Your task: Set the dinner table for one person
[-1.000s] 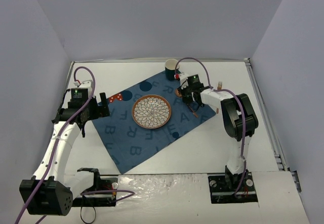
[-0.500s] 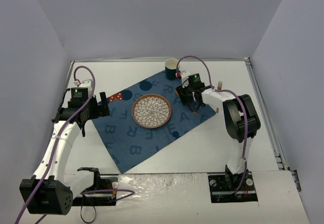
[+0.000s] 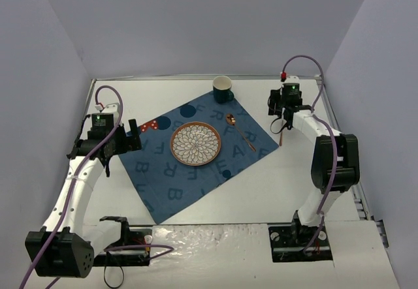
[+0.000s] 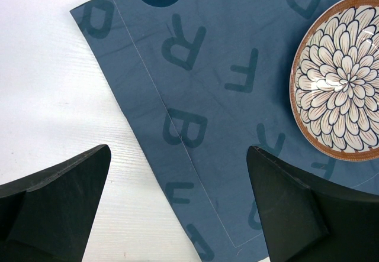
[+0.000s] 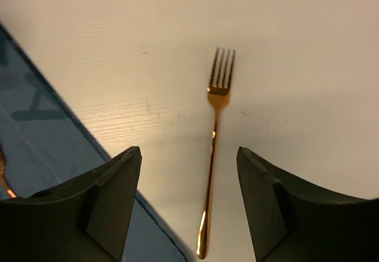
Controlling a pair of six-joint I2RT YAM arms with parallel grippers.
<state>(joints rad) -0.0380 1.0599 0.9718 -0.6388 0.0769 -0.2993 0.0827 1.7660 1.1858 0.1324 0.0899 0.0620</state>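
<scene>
So the white surface (image 3: 274, 184) fills the whole floor of the walled box, with both arms bolted at its near edge. One blue lettered placemat (image 3: 176, 178) sits in the middle, turned diagonally so its corners point at the edges. That leaves bare triangles toward all four corners of the surface, and the biggest open patch is near the right edge.

Count is easy, one of each:
- One flower-pattern plate (image 3: 196, 143), centred on the mat.
- One dark mug (image 3: 223, 89) at the mat's far corner.
- One spoon (image 3: 239, 131) on the mat, between the plate and the mat's right corner.
- One gold fork (image 5: 212, 149) lying flat on bare surface just off the mat's far-right edge, tines pointing at the far edge.

The right hand (image 5: 188, 155) hangs over that fork toward the far right corner, released and gripping nothing. The left hand (image 4: 177, 155) hovers over the mat's left edge, spread wide with nothing in it.
</scene>
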